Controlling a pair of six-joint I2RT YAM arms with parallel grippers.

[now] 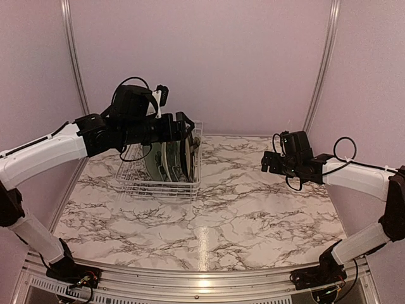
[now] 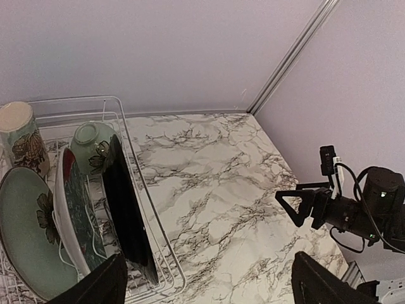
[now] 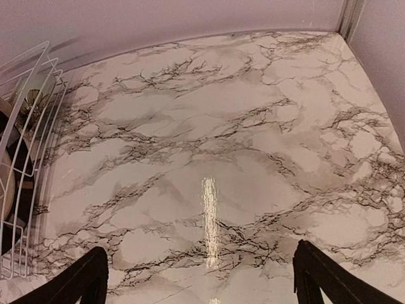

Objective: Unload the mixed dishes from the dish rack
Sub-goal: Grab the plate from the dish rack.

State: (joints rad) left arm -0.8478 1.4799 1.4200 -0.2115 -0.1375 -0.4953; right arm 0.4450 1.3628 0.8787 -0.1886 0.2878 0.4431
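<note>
The dish rack (image 1: 158, 185) stood at the back left of the marble bench (image 1: 253, 209), and every dish was inside it. From the top camera the left arm covered much of the rack, so only the edges of a few upright plates showed there.

The left wrist camera gave more. The cream floral mug (image 2: 22, 136) stood in the far corner, its left side cut by the frame edge. The small pale green bowl (image 2: 93, 142) lay tipped on its side just beside the mug. The pale green plate (image 2: 28, 231) stood on edge at the left, its lower part running out of view. The cream plate (image 2: 66, 190) leaned next to it, its rim pattern hard to make out. Nearest the rack's right wall a dark dish (image 2: 126, 209) stood on edge, black, with no pattern to be seen.

The left end effector (image 2: 209, 269) hung above the rack's right side, its fingers spread wide but beginning to close, and touching nothing. Only their dark tips showed at the bottom of its wrist view.

The right end effector (image 3: 201, 253) hovered over bare bench, well apart from the rack, fingers likewise spread and grasping nothing. Only a strip of the rack's wire side entered its view at the left. A curved dish edge behind the wires was too cut off to name.
</note>
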